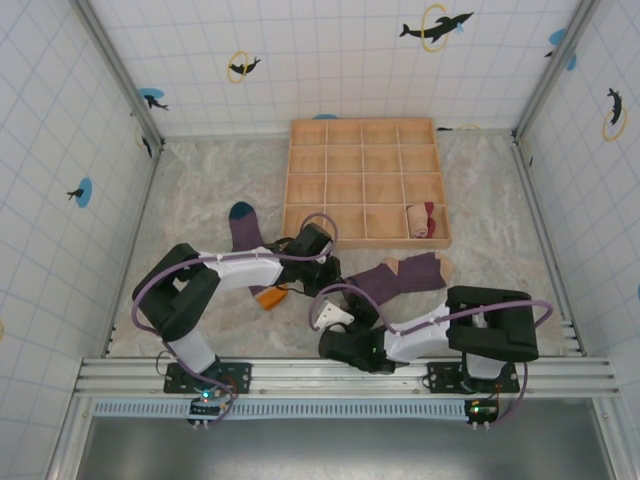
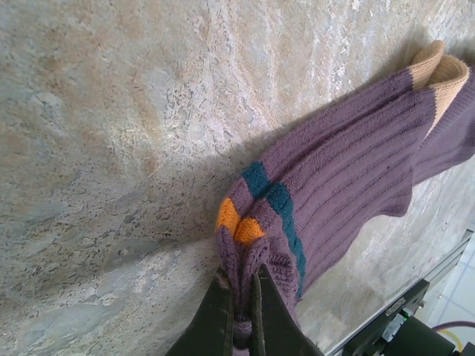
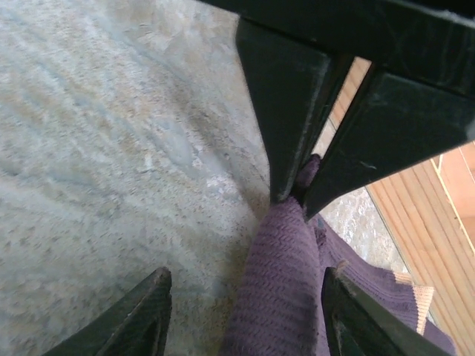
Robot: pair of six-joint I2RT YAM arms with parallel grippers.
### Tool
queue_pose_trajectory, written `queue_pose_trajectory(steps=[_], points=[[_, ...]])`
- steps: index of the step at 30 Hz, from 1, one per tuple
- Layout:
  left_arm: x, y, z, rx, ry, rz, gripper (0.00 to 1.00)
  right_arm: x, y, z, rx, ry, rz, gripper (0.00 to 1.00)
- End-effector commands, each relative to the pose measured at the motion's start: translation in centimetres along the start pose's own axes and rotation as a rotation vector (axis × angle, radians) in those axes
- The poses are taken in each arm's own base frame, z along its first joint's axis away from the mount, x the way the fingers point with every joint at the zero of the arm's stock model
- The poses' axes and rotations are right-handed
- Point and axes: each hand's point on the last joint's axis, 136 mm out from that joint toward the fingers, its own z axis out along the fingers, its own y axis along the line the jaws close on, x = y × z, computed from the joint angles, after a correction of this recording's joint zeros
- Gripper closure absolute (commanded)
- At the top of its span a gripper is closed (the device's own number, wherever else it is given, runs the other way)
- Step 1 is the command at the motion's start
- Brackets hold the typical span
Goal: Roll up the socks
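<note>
Purple striped sock pinched tight at its banded end by left gripper. Right gripper jaws apart astride it, holding nothing.

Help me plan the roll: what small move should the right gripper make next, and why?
Probably close the right gripper on the striped sock. Its open fingers straddle the sock, close to where the left gripper pinches it shut.
</note>
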Motion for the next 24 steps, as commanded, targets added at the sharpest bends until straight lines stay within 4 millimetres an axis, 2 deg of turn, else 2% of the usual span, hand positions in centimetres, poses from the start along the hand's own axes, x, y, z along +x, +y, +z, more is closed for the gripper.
queue_pose_trajectory(steps=[1, 3, 4, 7, 9, 10, 14, 19, 24], points=[[0.6, 0.7, -0.5, -0.01, 0.021, 0.013, 1.0, 1.8, 0.7, 1.0, -0.003, 0.063, -0.037, 0.53], [0.6, 0.7, -0.5, -0.011, 0.018, 0.014, 1.0, 2.1, 0.8, 1.2, -0.012, 0.07, -0.023, 0.65], [0.6, 0.7, -0.6, -0.011, 0.015, 0.014, 0.96, 2.1, 0.8, 1.3, -0.018, 0.071, -0.007, 0.72], [0.5, 0.8, -0.9, -0.011, -0.002, 0.009, 0.65, 2.5, 0.6, 1.5, -0.037, 0.076, 0.047, 0.89], [0.3, 0.5, -1.3, -0.008, -0.015, 0.009, 0.49, 2.7, 0.4, 1.4, -0.056, 0.071, 0.086, 1.0], [0.3, 0.5, -1.5, -0.009, -0.025, 0.006, 0.42, 2.7, 0.4, 1.4, -0.068, 0.063, 0.108, 1.0], [-0.1, -0.5, -2.8, 0.02, -0.06, -0.007, 0.26, 2.5, 0.3, 1.0, -0.137, 0.027, 0.196, 1.0], [-0.8, -1.8, -4.9, 0.057, -0.13, 0.008, 0.22, 2.5, 0.3, 0.6, -0.272, 0.001, 0.36, 1.0], [-1.1, -1.3, -5.6, 0.065, -0.172, 0.004, 0.22, 2.9, 0.3, 0.4, -0.403, 0.006, 0.532, 1.0]])
